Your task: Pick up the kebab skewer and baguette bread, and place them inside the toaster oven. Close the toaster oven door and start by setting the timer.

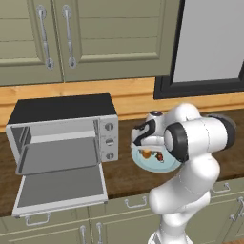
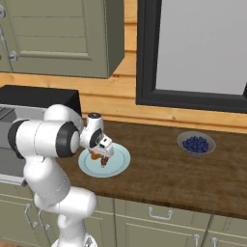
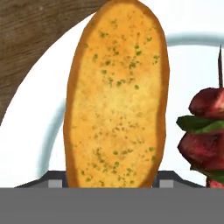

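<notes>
The baguette bread (image 3: pixel 116 96), a golden-orange oval loaf, lies on a pale plate (image 3: pixel 26 144) with the dark red kebab skewer (image 3: pixel 205 131) beside it. My gripper (image 3: pixel 111 181) is down over the plate, and its two fingertips (image 3: pixel 54 180) press against the loaf's two long sides. From the base views the hand (image 1: pixel 147 148) hangs over the plate (image 1: pixel 143 165), with the bread (image 2: pixel 96 155) and the skewer (image 2: pixel 103 161) under it. To the left stands the toaster oven (image 1: pixel 62 109), its door (image 1: pixel 62 188) folded down flat and its grey tray showing.
Three round knobs (image 1: pixel 109 141) sit on the oven's right panel. A bowl of blueberries (image 2: pixel 196 143) stands on the wooden counter to the right. Cabinets hang above the oven, and a dark-framed window is behind the plate.
</notes>
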